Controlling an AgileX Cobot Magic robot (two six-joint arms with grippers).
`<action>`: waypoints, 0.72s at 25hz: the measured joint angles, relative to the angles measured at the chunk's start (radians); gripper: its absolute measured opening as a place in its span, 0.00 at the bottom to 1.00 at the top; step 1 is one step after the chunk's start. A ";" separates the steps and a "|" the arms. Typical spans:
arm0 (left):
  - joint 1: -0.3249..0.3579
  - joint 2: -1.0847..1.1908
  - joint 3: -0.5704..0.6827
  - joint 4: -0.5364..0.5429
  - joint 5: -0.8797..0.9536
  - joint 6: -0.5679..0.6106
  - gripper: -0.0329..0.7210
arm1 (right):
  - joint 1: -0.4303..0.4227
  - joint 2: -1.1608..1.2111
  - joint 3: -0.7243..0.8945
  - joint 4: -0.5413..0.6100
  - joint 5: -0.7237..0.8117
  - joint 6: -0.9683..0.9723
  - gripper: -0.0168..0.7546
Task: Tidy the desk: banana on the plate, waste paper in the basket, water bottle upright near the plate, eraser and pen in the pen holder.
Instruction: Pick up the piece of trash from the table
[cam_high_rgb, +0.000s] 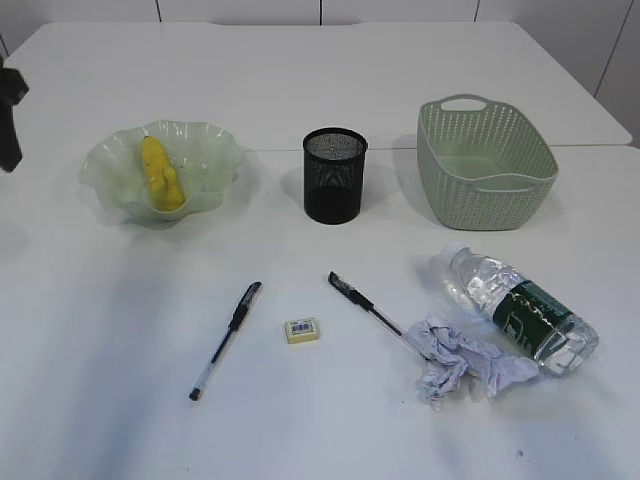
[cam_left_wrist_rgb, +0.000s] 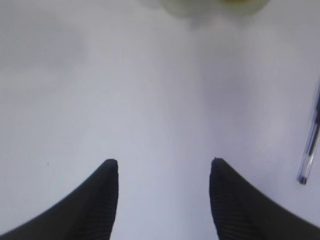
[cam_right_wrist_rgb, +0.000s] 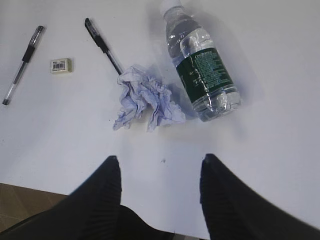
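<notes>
Water bottle lies beside crumpled paper (touching one pen).

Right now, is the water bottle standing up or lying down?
Lying down. The water bottle rests on its side on the table, cap toward the basket, beside the crumpled paper.

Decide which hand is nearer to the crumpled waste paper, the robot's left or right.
Right. The right hand hovers open just short of the waste paper, which lies straight ahead of it. The left hand is open over bare table near the plate, the paper out of its view.
</notes>
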 joint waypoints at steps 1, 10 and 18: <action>0.000 -0.037 0.061 0.009 0.000 0.001 0.59 | 0.000 0.000 0.000 0.002 0.000 0.000 0.52; 0.000 -0.378 0.436 -0.007 -0.096 0.004 0.59 | 0.009 0.000 0.000 0.012 0.000 0.000 0.52; -0.017 -0.499 0.480 -0.072 -0.099 0.005 0.59 | 0.120 0.081 -0.002 -0.008 -0.008 -0.008 0.52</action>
